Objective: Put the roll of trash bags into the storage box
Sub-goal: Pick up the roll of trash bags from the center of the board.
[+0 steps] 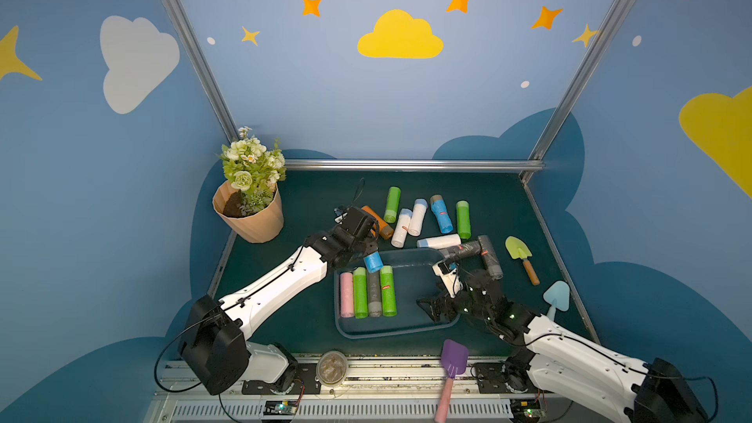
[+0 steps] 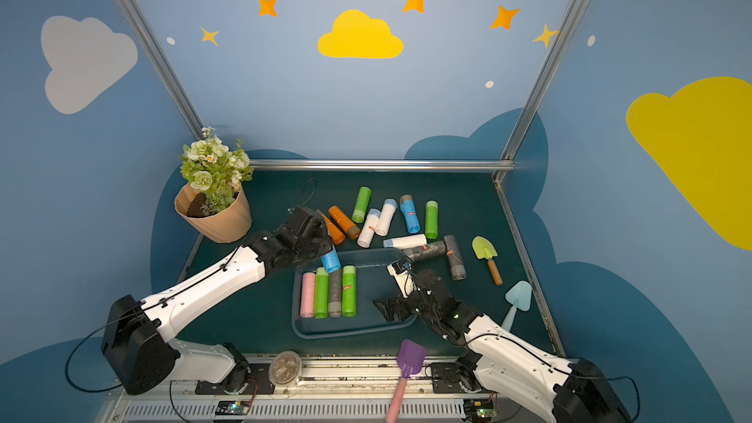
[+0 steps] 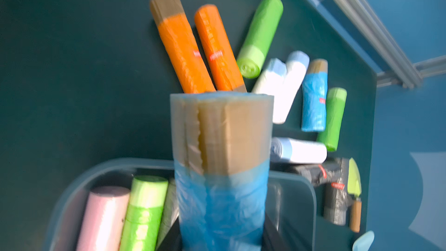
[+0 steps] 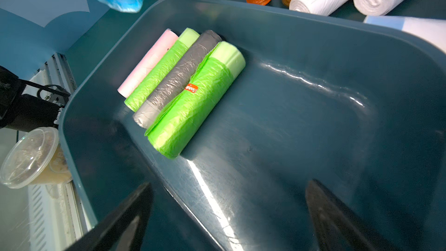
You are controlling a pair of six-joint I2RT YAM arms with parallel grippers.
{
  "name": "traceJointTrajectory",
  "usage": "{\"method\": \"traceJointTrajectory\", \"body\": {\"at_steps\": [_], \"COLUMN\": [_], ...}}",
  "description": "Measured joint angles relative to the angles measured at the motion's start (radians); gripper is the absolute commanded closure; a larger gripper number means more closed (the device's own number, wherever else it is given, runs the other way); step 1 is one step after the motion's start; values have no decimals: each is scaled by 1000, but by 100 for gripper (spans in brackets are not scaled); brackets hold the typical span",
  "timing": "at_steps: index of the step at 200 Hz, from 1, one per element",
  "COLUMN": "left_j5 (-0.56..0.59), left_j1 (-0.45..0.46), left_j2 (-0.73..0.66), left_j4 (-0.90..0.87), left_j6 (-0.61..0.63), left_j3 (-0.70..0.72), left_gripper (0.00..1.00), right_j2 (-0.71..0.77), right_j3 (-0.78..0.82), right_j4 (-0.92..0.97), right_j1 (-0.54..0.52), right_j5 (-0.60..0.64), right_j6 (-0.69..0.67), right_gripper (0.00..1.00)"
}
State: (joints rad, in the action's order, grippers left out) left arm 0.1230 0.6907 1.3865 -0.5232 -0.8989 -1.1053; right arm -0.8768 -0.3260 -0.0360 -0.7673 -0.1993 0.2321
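Now L gripper (image 1: pixel 367 253) grips blue roll (image 1: pixel 374 263) over box (image 1: pixel 411 290) rim; R gripper (image 1: pixel 428 309) wide.

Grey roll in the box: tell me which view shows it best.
Right wrist view: the grey roll shows nearly whole, sharp and large. Both top views show it small; the left wrist view shows only a blurred sliver.
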Motion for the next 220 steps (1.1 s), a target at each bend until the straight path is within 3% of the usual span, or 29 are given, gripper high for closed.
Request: {"method": "traceJointTrajectory", "body": {"at_steps": [74, 117, 220], "left_j5": [14, 12, -1], "left_j1": [161, 233, 298], "left_j2": [13, 105, 287], "left_j4": [29, 80, 107], "left_j6": [-49, -52, -52], "left_j3": [67, 54, -47], "left_gripper": [59, 59, 59], "right_j2": [34, 33, 68], "right_j3": [6, 6, 23], "right_j4": [7, 8, 11], "right_j1": [0, 2, 13], "right_j5": [-3, -3, -4], "right_j6": [8, 14, 21], "right_gripper": [3, 3, 3]}}
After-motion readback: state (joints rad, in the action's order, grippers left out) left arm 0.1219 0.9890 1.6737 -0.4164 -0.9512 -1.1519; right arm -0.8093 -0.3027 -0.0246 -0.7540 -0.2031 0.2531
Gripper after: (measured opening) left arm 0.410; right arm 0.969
